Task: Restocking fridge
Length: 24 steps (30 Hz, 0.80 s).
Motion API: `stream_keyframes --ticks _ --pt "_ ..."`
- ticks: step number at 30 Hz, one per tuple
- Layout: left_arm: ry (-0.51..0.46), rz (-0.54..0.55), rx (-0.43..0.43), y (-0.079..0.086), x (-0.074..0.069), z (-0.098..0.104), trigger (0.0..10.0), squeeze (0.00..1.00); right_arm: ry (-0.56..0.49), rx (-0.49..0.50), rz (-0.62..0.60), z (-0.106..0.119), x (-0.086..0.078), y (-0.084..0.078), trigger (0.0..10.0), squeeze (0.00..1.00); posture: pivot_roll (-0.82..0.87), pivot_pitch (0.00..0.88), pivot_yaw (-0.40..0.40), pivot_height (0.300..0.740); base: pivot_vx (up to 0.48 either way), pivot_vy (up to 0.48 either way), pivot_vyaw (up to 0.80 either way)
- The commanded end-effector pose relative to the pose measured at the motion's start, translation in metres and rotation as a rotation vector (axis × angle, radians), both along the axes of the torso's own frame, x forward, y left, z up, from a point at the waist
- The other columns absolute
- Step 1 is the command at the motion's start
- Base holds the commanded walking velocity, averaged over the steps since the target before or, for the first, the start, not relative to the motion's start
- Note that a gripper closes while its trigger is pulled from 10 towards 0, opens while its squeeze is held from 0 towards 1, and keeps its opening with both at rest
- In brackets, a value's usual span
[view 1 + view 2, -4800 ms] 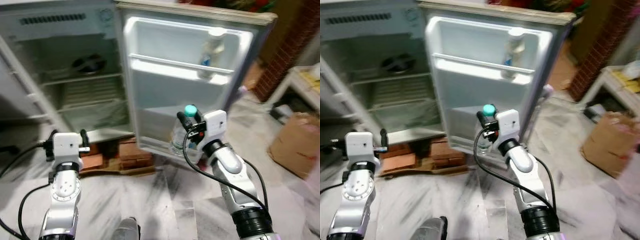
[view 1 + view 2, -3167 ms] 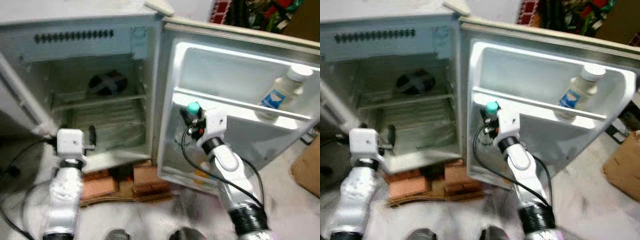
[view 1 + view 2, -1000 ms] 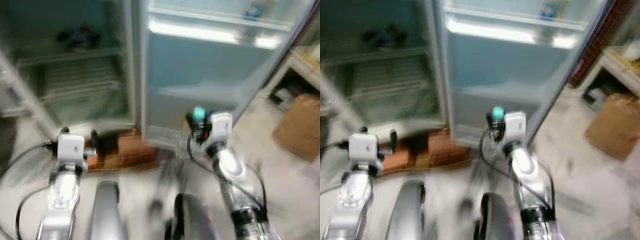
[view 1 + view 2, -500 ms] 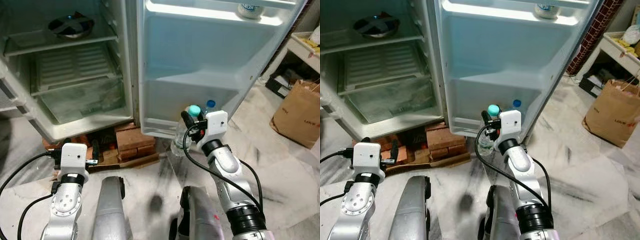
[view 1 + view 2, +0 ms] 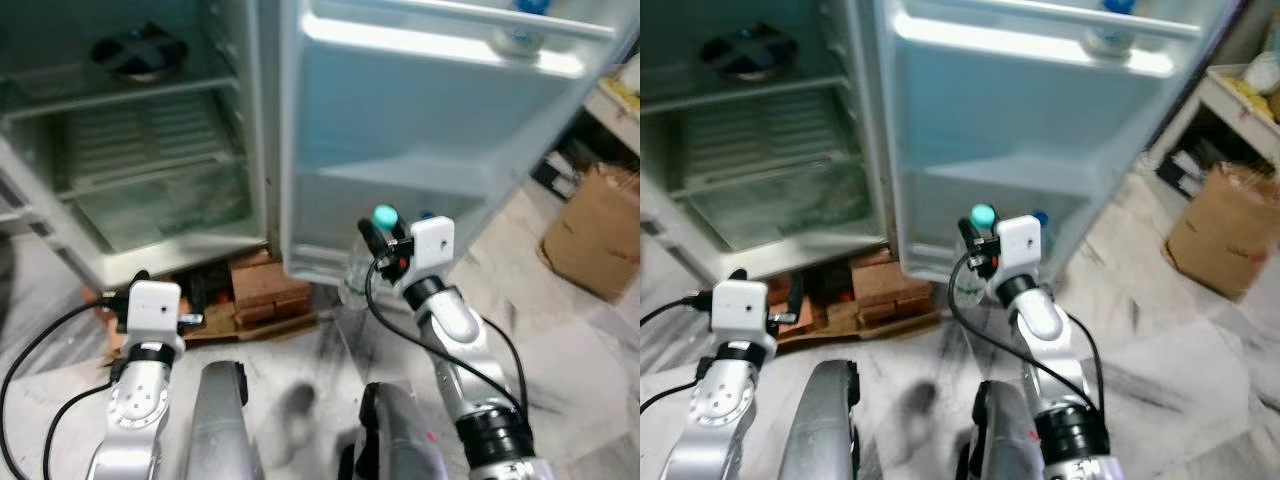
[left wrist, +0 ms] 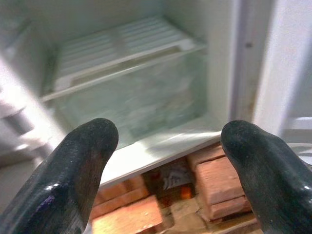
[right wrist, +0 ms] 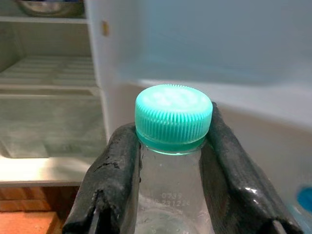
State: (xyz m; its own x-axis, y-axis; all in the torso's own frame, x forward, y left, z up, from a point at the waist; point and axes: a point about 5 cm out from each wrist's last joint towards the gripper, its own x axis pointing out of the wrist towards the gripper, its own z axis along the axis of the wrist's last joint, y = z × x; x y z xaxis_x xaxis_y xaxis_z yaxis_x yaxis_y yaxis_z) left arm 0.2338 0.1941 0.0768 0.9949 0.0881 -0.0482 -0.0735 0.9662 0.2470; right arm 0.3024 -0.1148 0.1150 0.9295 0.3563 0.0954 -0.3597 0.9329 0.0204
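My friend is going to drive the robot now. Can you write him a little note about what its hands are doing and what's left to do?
Right hand: shut on the bottle below its teal cap, held before the open fridge door.
Left hand: open, holding nothing, low before the fridge.
Done: another bottle sits in the low door shelf.
Left: set the held bottle in that shelf, then let go.
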Motion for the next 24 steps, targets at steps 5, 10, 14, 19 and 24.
stream_keyframes --ticks 5,10,14,19,24 --pt "0.015 0.004 -0.001 0.0014 -0.0022 -0.0031 10.0 0.0 -0.058 0.019 0.027 0.0117 -0.0001 0.0034 10.0 0.0 0.14 0.127 -0.081 0.602 0.278 0.0 0.27" --pt "0.017 -0.002 -0.002 0.0 -0.0014 -0.0036 10.0 0.0 -0.065 0.024 0.032 0.0132 -0.0005 0.0037 10.0 0.0 0.13 0.128 -0.079 0.602 0.283 0.0 0.0" --pt "0.019 -0.005 -0.002 -0.0003 -0.001 -0.0037 10.0 0.0 -0.063 0.022 0.024 0.013 -0.0005 0.0027 10.0 0.0 0.13 0.13 -0.079 0.602 0.287 0.0 0.0" --pt "0.022 -0.004 -0.005 -0.0005 -0.001 -0.0038 10.0 0.0 -0.062 0.017 0.02 0.0125 -0.0005 0.002 10.0 0.0 0.13 0.134 -0.079 0.602 0.292 0.0 0.0" --pt "0.014 -0.002 -0.006 -0.0007 -0.0019 -0.0028 10.0 0.0 -0.066 0.002 -0.002 0.0124 0.0017 0.0002 10.0 0.0 0.14 0.138 -0.081 0.602 0.052 0.0 0.0"
